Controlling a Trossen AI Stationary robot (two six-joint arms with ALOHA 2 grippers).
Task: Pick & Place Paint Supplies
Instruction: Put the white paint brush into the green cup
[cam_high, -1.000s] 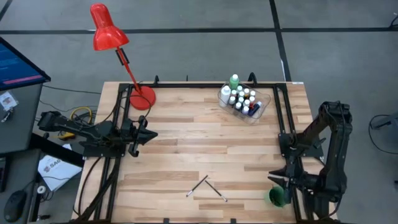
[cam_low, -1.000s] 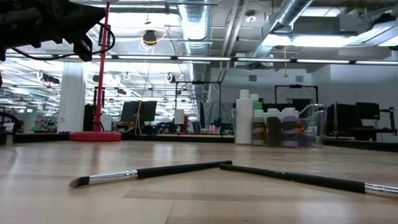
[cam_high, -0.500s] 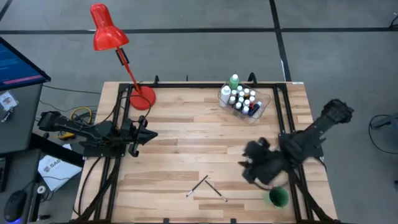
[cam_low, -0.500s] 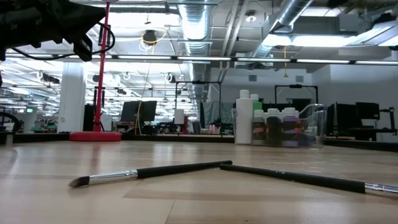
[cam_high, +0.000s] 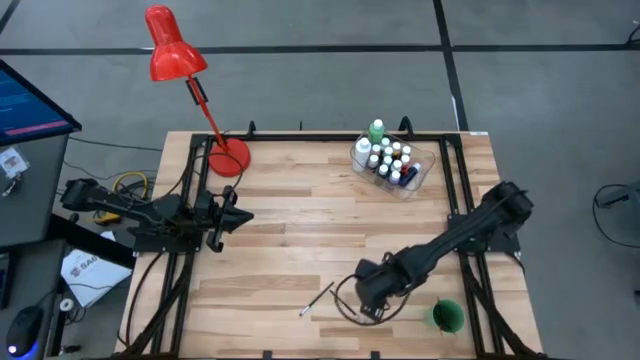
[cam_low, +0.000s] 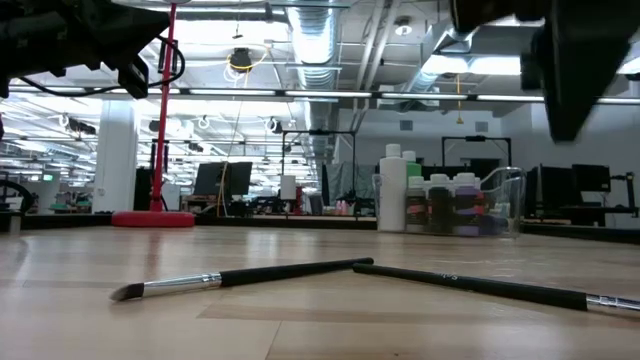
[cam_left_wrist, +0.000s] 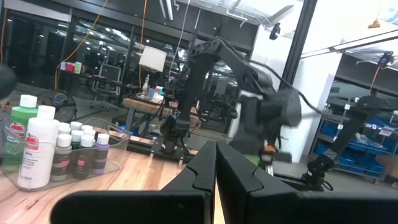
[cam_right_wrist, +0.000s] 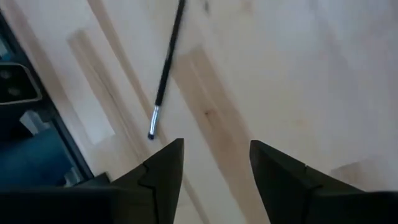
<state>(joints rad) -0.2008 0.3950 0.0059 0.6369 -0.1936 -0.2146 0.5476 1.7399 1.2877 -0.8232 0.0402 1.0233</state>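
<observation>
The right tool (cam_high: 368, 296) hangs over the near part of the worktop (cam_high: 300, 200), its fingers (cam_right_wrist: 163, 163) apart with nothing between them. Two paintbrushes lie on the wood just beside it. One paintbrush (cam_high: 318, 300) lies to its left, long axis running diagonally from near-left to far-right. The second paintbrush (cam_low: 490, 287) meets the first at its far end and slants away to the near-right; from above most of it shows, with its near-right end by the tool, so I would judge it lies almost under the tool, though the overlap is hard to read. In the right wrist view a brush (cam_right_wrist: 166, 67) shows ahead of the open fingers, its metal ferrule toward them and its handle running away. The coming grasp turns on turning the jaws across that thin handle.

The left tool (cam_high: 232, 215) waits at the far-left side of the worktop, fingers pressed together and empty, well apart from both brushes; the right arm is clearly nearer.

At the far right the clear tub (cam_high: 420, 170) holds the small white-capped paint bottles (cam_high: 388, 160), with a taller green bottle (cam_high: 376, 130) and a taller white bottle (cam_low: 392, 190) at its edge. A green cup (cam_high: 446, 316) stands at the near-right corner; whether anything is in it cannot be told.
</observation>
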